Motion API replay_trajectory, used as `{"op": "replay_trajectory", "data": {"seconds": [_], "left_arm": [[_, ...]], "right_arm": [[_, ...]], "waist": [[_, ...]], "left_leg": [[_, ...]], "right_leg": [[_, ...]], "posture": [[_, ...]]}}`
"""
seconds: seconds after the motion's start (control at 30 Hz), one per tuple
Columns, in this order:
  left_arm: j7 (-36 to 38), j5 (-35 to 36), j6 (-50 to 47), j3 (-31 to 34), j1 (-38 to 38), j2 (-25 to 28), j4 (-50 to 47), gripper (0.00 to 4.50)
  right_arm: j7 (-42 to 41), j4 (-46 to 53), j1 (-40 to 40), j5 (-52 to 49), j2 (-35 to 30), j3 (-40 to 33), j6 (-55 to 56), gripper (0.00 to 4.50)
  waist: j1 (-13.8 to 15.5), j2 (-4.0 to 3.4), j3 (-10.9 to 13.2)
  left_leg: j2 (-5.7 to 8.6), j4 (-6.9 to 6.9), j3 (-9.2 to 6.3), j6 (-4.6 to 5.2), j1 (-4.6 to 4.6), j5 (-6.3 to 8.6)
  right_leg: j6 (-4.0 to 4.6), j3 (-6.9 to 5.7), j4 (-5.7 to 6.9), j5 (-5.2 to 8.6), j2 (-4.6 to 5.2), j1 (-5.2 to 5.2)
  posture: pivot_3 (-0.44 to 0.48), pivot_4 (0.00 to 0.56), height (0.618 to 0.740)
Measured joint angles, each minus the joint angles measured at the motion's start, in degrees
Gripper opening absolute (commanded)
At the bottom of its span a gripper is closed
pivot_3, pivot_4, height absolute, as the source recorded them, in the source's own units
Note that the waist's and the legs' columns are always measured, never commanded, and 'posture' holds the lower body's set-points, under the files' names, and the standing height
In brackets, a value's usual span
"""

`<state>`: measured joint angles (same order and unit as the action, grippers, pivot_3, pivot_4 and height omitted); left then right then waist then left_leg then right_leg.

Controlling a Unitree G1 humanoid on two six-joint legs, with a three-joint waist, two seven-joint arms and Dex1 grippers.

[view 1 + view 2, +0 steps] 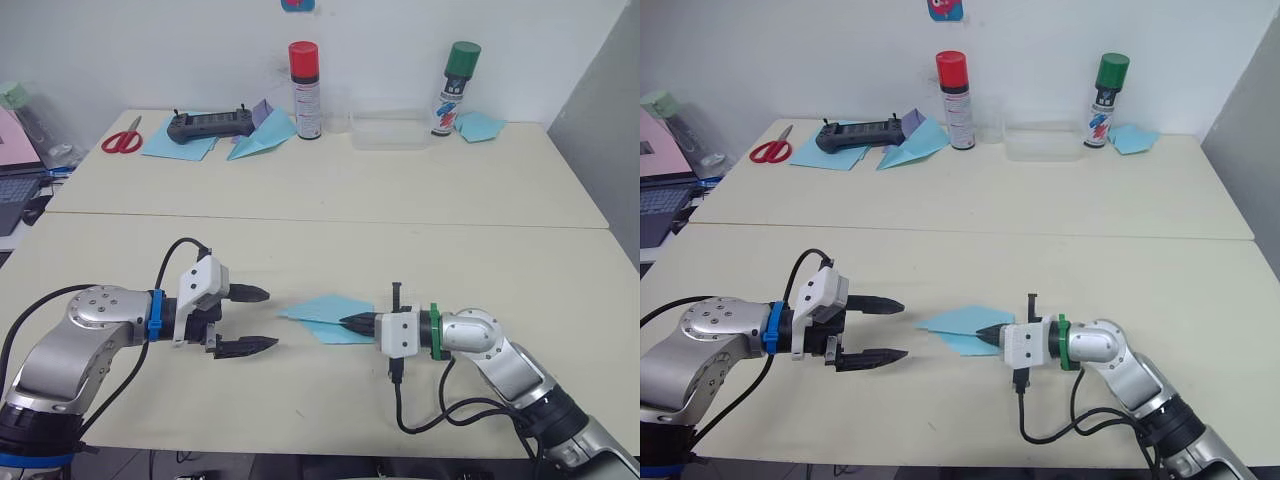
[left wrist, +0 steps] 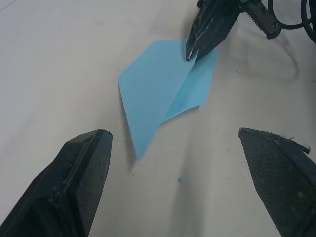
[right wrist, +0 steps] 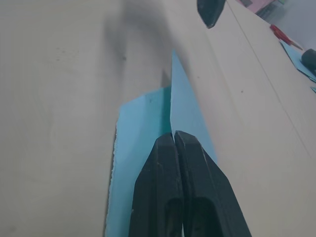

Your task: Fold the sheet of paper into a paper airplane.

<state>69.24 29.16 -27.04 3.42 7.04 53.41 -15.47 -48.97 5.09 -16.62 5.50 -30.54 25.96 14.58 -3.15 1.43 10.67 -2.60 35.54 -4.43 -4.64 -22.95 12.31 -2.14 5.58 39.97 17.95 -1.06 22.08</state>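
The sheet of paper [image 1: 328,318], part-folded w/ a point, is lying lower centre of frame on the bench [image 1: 330,240]. It is being pinned by the clenched right claw [image 1: 345,323]; left claw [image 1: 262,319] is being held released nearby. Crease-pressing stage, prob.; next fold needs the left claw brought in.

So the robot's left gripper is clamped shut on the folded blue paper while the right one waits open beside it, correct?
Not quite, the sides are swapped. The right gripper is shut on the sheet of paper, as the right wrist view shows, while the left gripper waits open beside it.
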Motion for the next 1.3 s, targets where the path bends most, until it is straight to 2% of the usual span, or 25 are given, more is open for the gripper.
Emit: {"op": "replay_trajectory", "data": {"seconds": [0.13,0.27,0.37,0.4,0.53,0.63,0.67,0.83,1.0,1.3], "left_arm": [[0.1,0.0,0.0,0.0,-0.1,0.0,0.0,4.50],[0.1,0.0,0.0,0.0,-0.1,0.0,0.1,4.50],[0.1,-0.2,0.1,0.0,0.1,0.0,0.4,4.50],[0.1,-0.2,0.2,0.0,0.3,0.0,0.7,4.50],[0.1,-0.4,0.3,0.0,1.8,0.0,2.1,4.50],[0.2,-1.9,1.5,-1.2,4.1,-0.7,4.2,4.50],[0.2,-2.5,1.7,-2.0,5.5,-1.4,5.2,4.50],[0.3,-3.8,2.7,-3.3,7.3,-2.1,7.0,4.50],[1.3,-4.9,4.2,-5.2,6.9,-2.5,7.0,4.50],[1.5,-5.3,5.2,-5.4,6.8,-3.2,7.2,4.50]], "right_arm": [[-2.2,-0.1,0.6,-2.0,0.0,0.0,-1.0,1.31],[-5.1,4.0,3.5,-6.8,-1.5,-0.8,-4.3,2.78],[-7.4,8.2,5.2,-12.9,-3.7,-3.8,-7.3,2.78],[-7.5,9.2,5.3,-15.0,-3.6,-5.1,-9.0,2.60],[-5.8,10.8,3.4,-19.4,0.4,-6.8,-15.9,1.39],[-4.0,8.5,0.9,-17.7,4.0,-5.1,-19.5,0.21],[-3.3,7.0,0.0,-16.1,5.1,-3.5,-20.6,0.03],[-3.2,3.7,0.4,-11.1,4.9,0.0,-23.0,0.03],[-2.8,2.3,1.8,-8.9,4.7,0.2,-23.6,0.03],[-3.4,6.2,3.9,-9.0,2.7,-0.1,-26.5,0.03]], "waist": [[0.0,0.00,0.0],[0.1,0.00,0.0],[0.1,0.00,0.0],[0.1,0.00,0.0],[-0.1,0.00,0.0],[-0.1,0.00,0.0],[-0.1,0.00,0.0],[0.1,0.00,0.0],[0.1,0.00,0.0],[0.0,0.00,0.0]], "left_leg": [[0.00,0.01,-0.01,0.00,0.00,0.00],[0.00,0.02,-0.02,0.00,-0.01,0.00],[0.00,0.11,-0.02,0.00,0.00,0.00],[-0.01,0.15,-0.02,0.00,0.00,0.00],[-0.04,0.21,-0.04,0.00,0.03,0.00],[-0.03,0.24,-0.04,0.00,0.03,0.00],[-0.03,0.26,-0.04,0.00,0.00,0.00],[0.00,0.26,-0.02,0.00,-0.09,0.01],[-0.03,0.25,-0.03,0.00,-0.07,0.01],[-0.02,0.29,-0.03,0.00,-0.06,0.01]], "right_leg": [[0.02,0.00,0.00,-0.01,0.00,-0.01],[0.02,0.00,0.00,-0.01,0.00,-0.02],[-0.02,0.00,0.01,-0.02,0.00,-0.06],[-0.04,-0.01,0.02,-0.02,0.00,-0.07],[-0.05,0.01,0.05,-0.08,-0.08,-0.09],[-0.06,0.01,0.05,-0.08,-0.08,-0.09],[-0.06,0.00,0.05,-0.09,-0.09,-0.08],[-0.07,0.02,0.00,-0.08,-0.05,-0.03],[-0.07,0.01,0.01,-0.08,-0.07,-0.02],[-0.08,0.03,0.02,-0.08,-0.07,-0.04]], "posture": [[0.000,0.150,0.740],[0.000,0.150,0.740],[0.000,0.150,0.740],[0.000,0.150,0.740],[0.000,0.150,0.740],[0.000,0.150,0.740],[0.000,0.150,0.740],[0.000,0.150,0.740],[0.000,0.150,0.740],[0.000,0.150,0.740]]}}
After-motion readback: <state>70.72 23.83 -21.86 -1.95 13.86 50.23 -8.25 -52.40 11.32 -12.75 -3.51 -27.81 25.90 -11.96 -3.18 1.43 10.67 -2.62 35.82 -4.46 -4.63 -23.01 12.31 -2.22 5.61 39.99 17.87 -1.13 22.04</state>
